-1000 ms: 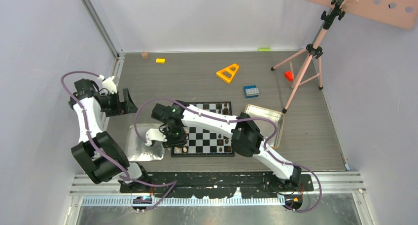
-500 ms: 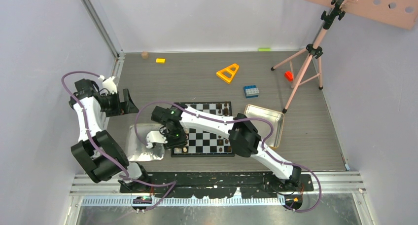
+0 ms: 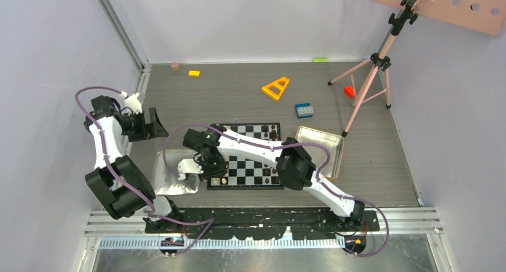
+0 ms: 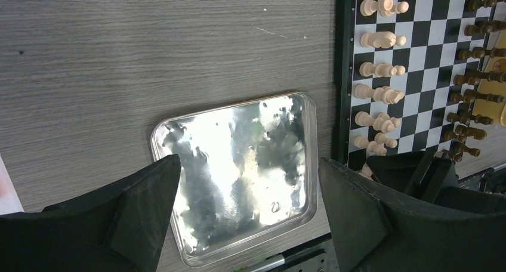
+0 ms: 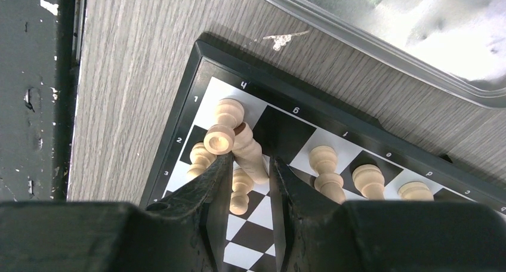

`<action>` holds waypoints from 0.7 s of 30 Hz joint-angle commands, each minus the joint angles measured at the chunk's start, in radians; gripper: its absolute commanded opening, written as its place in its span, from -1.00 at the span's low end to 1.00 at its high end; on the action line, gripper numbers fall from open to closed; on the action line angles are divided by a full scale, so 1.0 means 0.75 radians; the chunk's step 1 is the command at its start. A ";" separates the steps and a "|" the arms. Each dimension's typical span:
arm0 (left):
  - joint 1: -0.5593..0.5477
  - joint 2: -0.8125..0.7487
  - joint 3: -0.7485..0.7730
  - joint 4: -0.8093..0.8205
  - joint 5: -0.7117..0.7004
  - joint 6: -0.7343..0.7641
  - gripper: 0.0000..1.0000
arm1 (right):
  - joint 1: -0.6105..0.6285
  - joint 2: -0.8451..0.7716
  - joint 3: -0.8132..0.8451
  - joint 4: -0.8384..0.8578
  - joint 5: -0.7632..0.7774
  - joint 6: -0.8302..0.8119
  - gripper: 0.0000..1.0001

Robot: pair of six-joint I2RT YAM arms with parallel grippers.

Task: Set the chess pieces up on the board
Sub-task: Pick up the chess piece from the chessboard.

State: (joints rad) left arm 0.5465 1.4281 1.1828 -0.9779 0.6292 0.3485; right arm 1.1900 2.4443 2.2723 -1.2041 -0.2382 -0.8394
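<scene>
A shiny silver tray (image 3: 173, 185) lies empty on the grey wood-grain desk (image 3: 227, 99). Farther right sits a gold-rimmed tin (image 3: 334, 142), with a blue brick (image 3: 304, 110) and an orange triangle (image 3: 276, 88) beyond it. A yellow brick (image 3: 194, 73) and a brown cube (image 3: 175, 65) rest near the back wall. A pink tripod (image 3: 373, 75) stands at the right, beside a small red piece (image 3: 349, 91).

From my screens I see pale chess pieces (image 5: 230, 114) of smooth turned wood, the board (image 5: 286, 96) with its faintly glossy black border, a mirror-shiny, slightly rippled metal tray (image 4: 238, 164) throwing blurred reflections, and a matt grey wood-grain table (image 4: 149, 45).
</scene>
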 commanded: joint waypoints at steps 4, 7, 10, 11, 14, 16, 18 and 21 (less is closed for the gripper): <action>0.014 0.007 0.017 -0.003 0.033 0.022 0.77 | 0.013 0.011 0.013 0.015 0.029 -0.036 -0.31; 0.014 0.011 0.017 -0.005 0.031 0.021 0.77 | 0.013 0.013 0.010 0.016 0.032 -0.041 -0.31; 0.013 0.012 0.016 -0.005 0.032 0.022 0.77 | 0.015 0.013 0.008 0.015 0.037 -0.049 -0.34; 0.014 0.012 0.017 -0.005 0.032 0.022 0.77 | 0.015 0.013 0.008 0.014 0.038 -0.051 -0.35; 0.014 0.014 0.015 -0.005 0.030 0.022 0.77 | 0.014 0.012 0.008 0.014 0.044 -0.057 -0.43; 0.012 0.014 0.016 -0.007 0.031 0.022 0.77 | 0.015 0.012 0.008 0.013 0.048 -0.060 -0.46; 0.014 0.015 0.019 -0.006 0.031 0.022 0.77 | 0.016 0.008 0.007 0.013 0.051 -0.064 -0.50; 0.014 0.015 0.022 -0.010 0.031 0.022 0.77 | 0.017 0.005 0.012 0.010 0.058 -0.066 -0.56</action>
State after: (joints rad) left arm 0.5468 1.4368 1.1828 -0.9783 0.6300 0.3485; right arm 1.1961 2.4565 2.2723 -1.2026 -0.2104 -0.8669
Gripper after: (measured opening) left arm 0.885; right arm 0.271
